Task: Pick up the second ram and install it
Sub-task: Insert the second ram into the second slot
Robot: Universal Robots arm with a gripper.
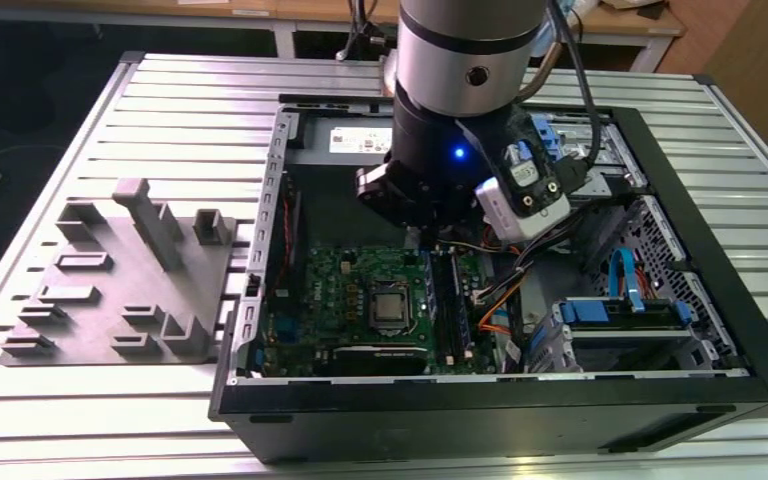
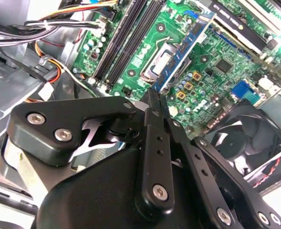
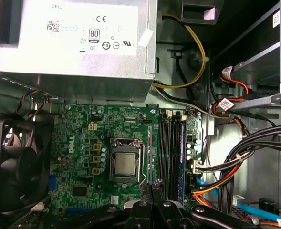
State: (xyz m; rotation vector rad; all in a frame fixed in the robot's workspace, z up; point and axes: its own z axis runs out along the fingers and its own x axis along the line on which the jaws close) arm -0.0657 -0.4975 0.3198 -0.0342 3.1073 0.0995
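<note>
We saw the claw (image 2: 153, 98) clamped on the second ram (image 2: 187, 50), the blue strip hanging just above the green board (image 3: 78, 143), near the processor socket (image 3: 125, 163) and black slots (image 3: 166, 148), inside the open computer case (image 1: 491, 415) on the desk (image 1: 197, 90).

PSU label (image 3: 95, 28) — barcode, cert marks; mobo (image 3: 78, 157) — white silkscreen lettering.

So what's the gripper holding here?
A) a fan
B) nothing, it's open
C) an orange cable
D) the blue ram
D: in the second wrist view the gripper is shut on one end of the ram, which sticks out from it over the motherboard.
</note>
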